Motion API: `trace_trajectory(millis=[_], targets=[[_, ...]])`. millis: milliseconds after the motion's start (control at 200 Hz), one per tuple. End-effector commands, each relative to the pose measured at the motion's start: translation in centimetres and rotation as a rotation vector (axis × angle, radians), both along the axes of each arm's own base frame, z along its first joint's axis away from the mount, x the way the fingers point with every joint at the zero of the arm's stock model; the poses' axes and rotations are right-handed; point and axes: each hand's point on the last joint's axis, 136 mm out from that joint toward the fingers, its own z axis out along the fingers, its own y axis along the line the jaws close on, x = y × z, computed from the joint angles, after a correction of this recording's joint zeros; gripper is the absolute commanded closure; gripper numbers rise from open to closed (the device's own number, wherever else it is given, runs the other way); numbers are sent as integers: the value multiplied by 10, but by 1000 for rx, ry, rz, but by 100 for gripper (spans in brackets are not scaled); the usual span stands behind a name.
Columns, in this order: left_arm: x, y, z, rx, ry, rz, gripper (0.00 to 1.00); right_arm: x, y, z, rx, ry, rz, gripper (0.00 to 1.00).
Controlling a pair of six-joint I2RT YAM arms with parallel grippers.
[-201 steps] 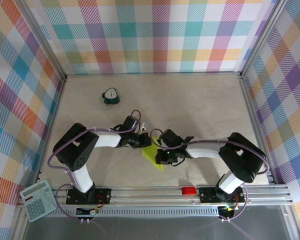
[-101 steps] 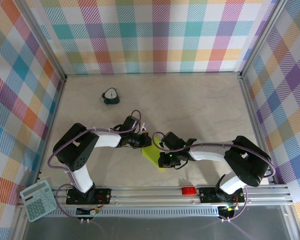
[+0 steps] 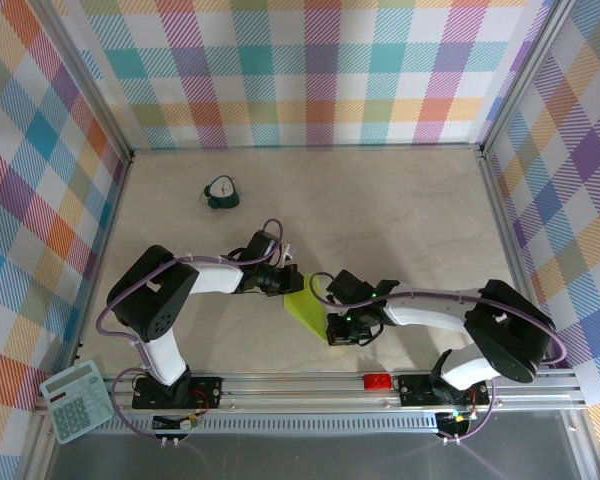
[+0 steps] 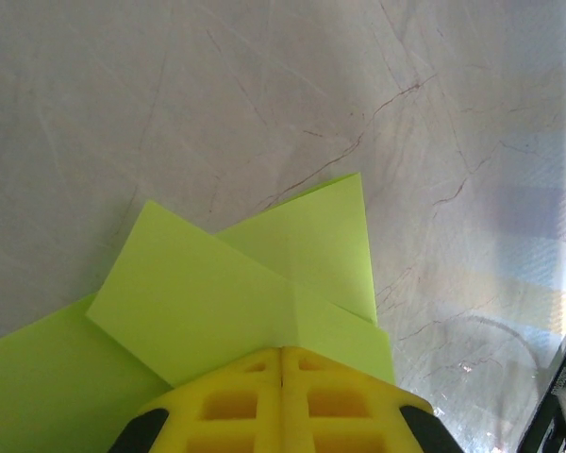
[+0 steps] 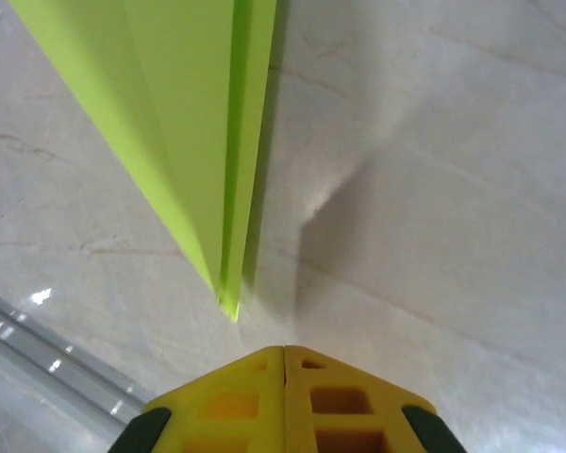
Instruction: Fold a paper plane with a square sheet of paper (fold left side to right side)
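The paper plane (image 3: 305, 308) lies flat on the bench (image 3: 400, 210), folded to a narrow dart. The left hand (image 3: 283, 284), fingers pressed together, sits over the plane's wide layered end. The right hand (image 3: 337, 327), likewise pressed together and holding nothing, sits just beyond the plane's pointed tip.

Lime paper plane (image 5: 184, 123) tip pointing at closed yellow right pincer (image 5: 283, 351), pale marbled table (image 5: 434, 189)
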Motion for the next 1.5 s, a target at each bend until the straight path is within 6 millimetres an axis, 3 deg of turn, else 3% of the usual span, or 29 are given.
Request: trace_trajectory(millis=[0,250,495,795,1185,1350,1490], targets=[[-14,29,-42,176,92,49,100,1,-1,17,28,-28,-15,94],[-14,28,-41,174,93,47,100,22,36,32,202,-62,-23,97],[-14,28,-40,173,93,46,100,33,55,19,196,-47,1,98],[-15,29,-41,175,94,47,100,22,32,-10,82,14,-30,99],[-15,30,-43,180,94,48,100,-6,-5,-25,19,79,-93,100],[-14,28,-40,167,91,48,100,-14,-13,-18,16,85,-76,100],[-9,15,-21,87,79,50,100,-2,-5,11,104,20,-68,92]])
